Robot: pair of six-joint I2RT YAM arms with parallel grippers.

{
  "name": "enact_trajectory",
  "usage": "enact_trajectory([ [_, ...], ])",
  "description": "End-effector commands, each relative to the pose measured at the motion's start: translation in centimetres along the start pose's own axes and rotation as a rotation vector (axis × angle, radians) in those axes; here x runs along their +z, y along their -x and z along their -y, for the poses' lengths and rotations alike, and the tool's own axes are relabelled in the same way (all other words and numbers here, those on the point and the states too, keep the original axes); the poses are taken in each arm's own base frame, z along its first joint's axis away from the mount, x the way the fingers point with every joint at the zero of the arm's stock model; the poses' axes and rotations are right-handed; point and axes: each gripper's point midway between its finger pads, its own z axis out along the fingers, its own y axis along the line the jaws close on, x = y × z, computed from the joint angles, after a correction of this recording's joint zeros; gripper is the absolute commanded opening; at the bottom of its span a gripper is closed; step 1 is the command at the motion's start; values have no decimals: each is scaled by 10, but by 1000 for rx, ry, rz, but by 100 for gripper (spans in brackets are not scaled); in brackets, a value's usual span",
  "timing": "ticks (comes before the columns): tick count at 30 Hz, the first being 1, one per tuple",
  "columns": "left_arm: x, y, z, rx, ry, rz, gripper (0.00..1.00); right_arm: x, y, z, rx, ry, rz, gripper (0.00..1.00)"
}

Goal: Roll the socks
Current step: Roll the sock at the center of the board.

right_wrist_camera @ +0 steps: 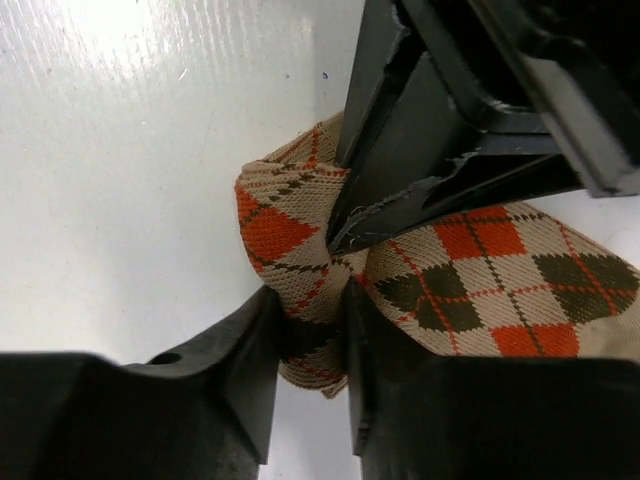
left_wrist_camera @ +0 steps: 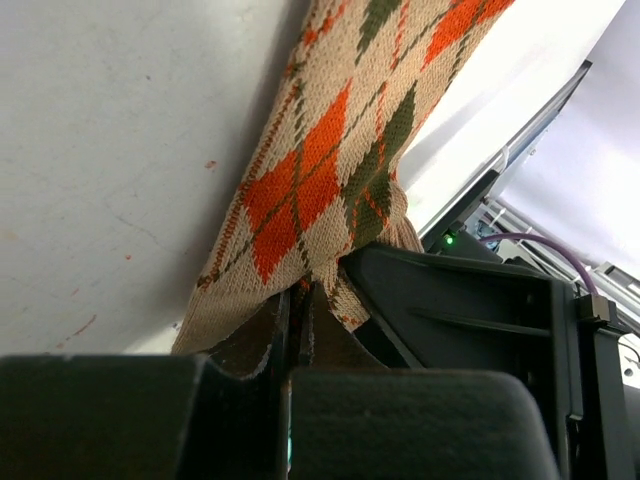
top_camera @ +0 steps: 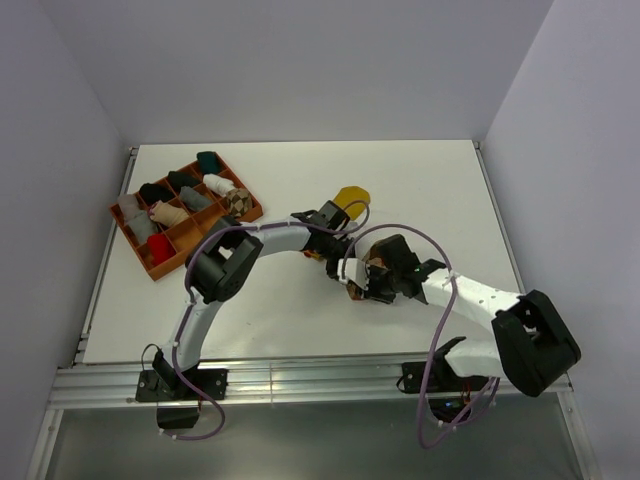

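Observation:
An orange-brown-cream argyle sock (left_wrist_camera: 330,170) lies on the white table between my two grippers. My left gripper (left_wrist_camera: 298,300) is shut on one edge of it. My right gripper (right_wrist_camera: 310,315) is shut on a bunched fold of the same sock (right_wrist_camera: 500,270), right beside the left gripper's fingers (right_wrist_camera: 420,150). In the top view both grippers, left (top_camera: 325,240) and right (top_camera: 362,282), meet at the table's middle and hide most of this sock. A mustard yellow sock (top_camera: 351,196) lies bundled just behind the left gripper. A brown-and-cream patterned bundle (top_camera: 238,200) sits in the tray.
An orange compartment tray (top_camera: 150,262) at the far left holds several small bundles in black, grey, white, teal and red. The right gripper's body (left_wrist_camera: 480,320) fills the lower right of the left wrist view. Grey walls close in the table.

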Motion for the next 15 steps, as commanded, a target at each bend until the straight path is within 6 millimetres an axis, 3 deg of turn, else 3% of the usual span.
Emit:
enact_trajectory([
  [1, 1, 1, -9, -11, 26, 28, 4, 3, 0, 2, 74, 21, -47, 31],
  [3, -5, 2, -6, -27, 5, 53, 6, 1, -1, -4, 108, 66, -58, 27],
  [10, -21, 9, 13, -45, -90, 138, 25, -6, -13, -18, 227, 225, -119, 27],
  [15, -38, 18, 35, -50, -182, 244, 29, -8, -23, -16, 338, 327, -142, 27],
])
